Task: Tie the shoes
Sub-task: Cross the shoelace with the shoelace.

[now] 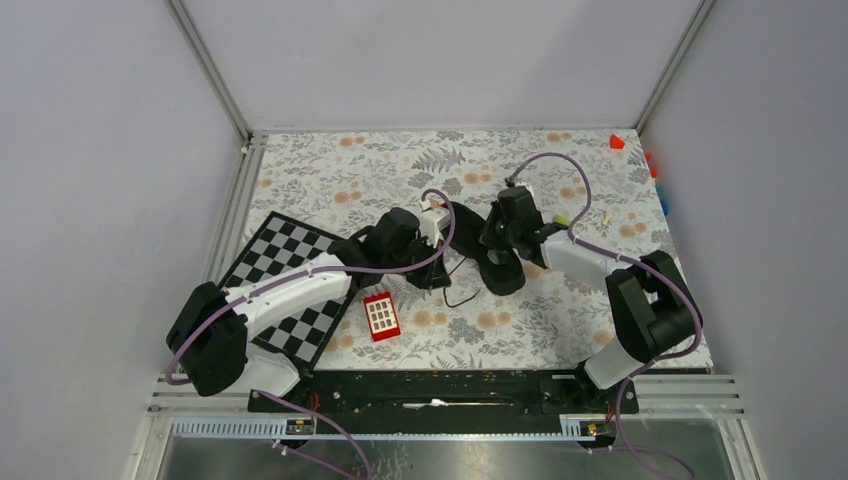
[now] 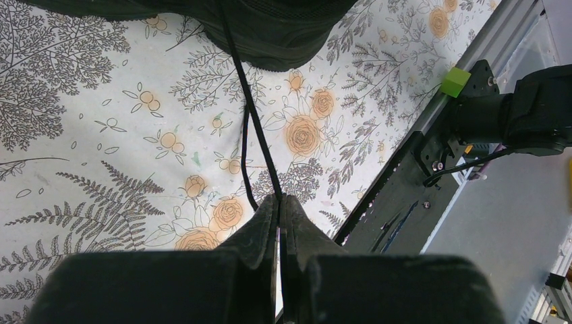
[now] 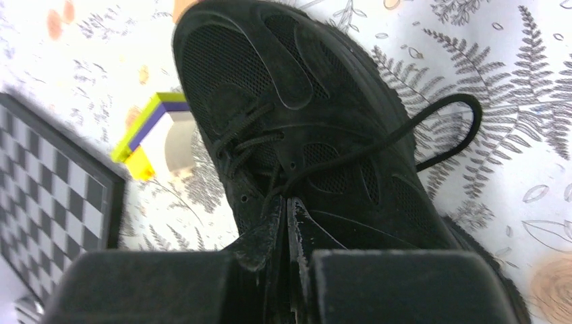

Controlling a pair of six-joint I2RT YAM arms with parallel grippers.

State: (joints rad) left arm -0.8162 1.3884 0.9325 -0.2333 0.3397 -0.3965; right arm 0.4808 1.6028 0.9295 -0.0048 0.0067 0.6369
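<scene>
Fingers (image 2: 260, 226) of my left gripper (image 2: 279, 202) are clenched on a lace (image 2: 251, 115). It runs nearly straight from between their tips toward 12 o'clock, up to the shoe (image 2: 270, 30) at the top of that wrist view. Another strand curves alongside it over the flowered table (image 2: 101, 135).

On my right gripper (image 3: 287, 202) the fingers (image 3: 260, 236) are pressed together too, low over the shoe's upper. A second lace (image 3: 432, 118) leads into their tips. Going the other way, it sweeps out toward 2 o'clock in a loop lying on the table. It looks pinched, though the contact point is dark on dark and I can't swear to it.

From overhead I see the shoe (image 1: 508, 278) near the middle of the table, a touch toward 3 o'clock. The left gripper is at its 9 o'clock and the right gripper is directly over it. A chessboard (image 1: 290, 290) lies toward 8 o'clock from the shoe, well apart. A red keypad (image 1: 381, 316) sits between them at the shoe's 7 o'clock. In the right wrist view a yellow, purple and white block (image 3: 158, 128) lies just beside the shoe at 9 o'clock.
</scene>
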